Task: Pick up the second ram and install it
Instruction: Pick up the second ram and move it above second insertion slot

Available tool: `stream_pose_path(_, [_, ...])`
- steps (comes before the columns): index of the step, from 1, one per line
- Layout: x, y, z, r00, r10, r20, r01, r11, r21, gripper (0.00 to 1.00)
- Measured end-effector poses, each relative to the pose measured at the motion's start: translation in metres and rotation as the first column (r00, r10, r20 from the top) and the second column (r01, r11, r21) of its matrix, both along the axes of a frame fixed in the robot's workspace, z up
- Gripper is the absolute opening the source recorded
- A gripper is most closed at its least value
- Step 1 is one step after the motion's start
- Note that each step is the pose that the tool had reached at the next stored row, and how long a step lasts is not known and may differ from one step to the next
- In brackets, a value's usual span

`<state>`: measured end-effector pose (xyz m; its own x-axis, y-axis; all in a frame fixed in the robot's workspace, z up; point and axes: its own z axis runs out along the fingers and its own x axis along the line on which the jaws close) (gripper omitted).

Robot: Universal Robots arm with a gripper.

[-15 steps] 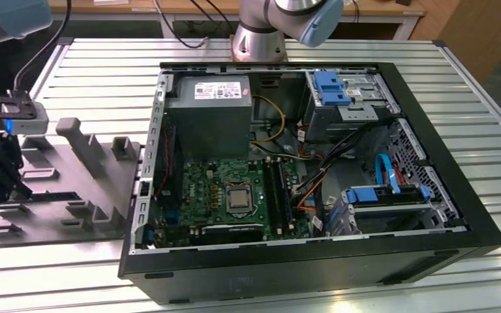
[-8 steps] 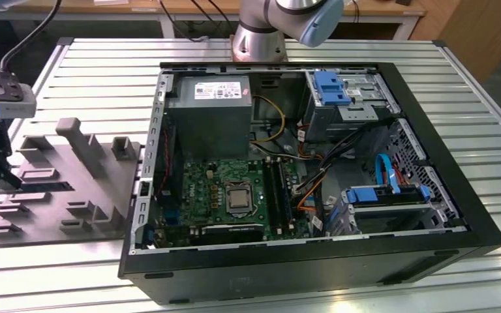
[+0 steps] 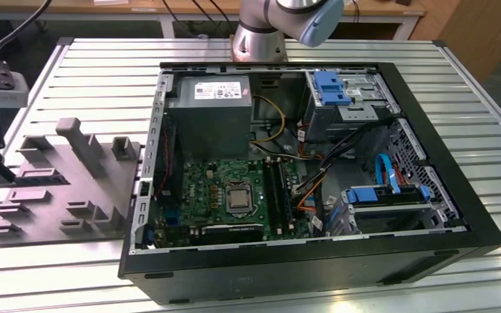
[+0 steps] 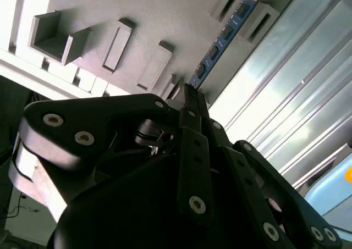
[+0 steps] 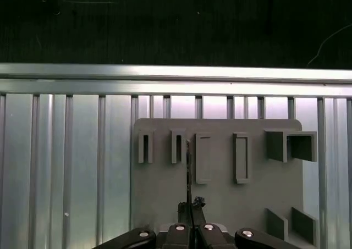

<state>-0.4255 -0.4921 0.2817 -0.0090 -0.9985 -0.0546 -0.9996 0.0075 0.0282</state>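
Pincer point(image 4: 191, 92) sits at the edge of the exterior view's left, about 9 o'clock from the computer case point(image 3: 303, 274), over the grey holder block point(image 3: 76, 150). Its fingers point(image 4: 193, 109) are drawn almost together, clamped on the near end of the second ram point(image 4: 225, 34). The ram is a thin blue stick with dark chips. It stands on edge and runs straight out from the fingertips. Its far end lies between two raised grey posts of the holder block. In the first wrist view the stick shows edge-on as a thin dark line ahead of the pincer tips, with upright slots of the block on either side. Cannot tell whether the ram is lifted off the block or resting in it.

The holder block lies flat on the slatted metal surface point(image 3: 85, 72), just beside the case at the case's 9 o'clock.

The case lies on its side with the panel off. Inside it:
- grey power supply point(image 3: 209, 104) at 11 o'clock
- green motherboard point(image 3: 207, 189) at 7 o'clock
- long black memory slots point(image 3: 276, 189) along the motherboard's 3 o'clock edge
- upper blue caddy point(image 3: 331, 88) at 1 o'clock
- lower blue caddy point(image 3: 381, 195) at 4 o'clock

The arm point(image 3: 259, 39) rises from the surface at 12 o'clock from the case.
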Motion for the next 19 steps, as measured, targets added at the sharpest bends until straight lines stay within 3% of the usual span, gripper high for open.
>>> stream_pose_path(11, [0.000,0.0000,0.0236,1.0000,0.000,0.0024,0.000,1.0000,0.0071,0.11])
stream_pose_path(19, [0.000,0.0000,0.0451,1.0000,0.000,0.0038,0.000,0.9999,0.0145,0.11])
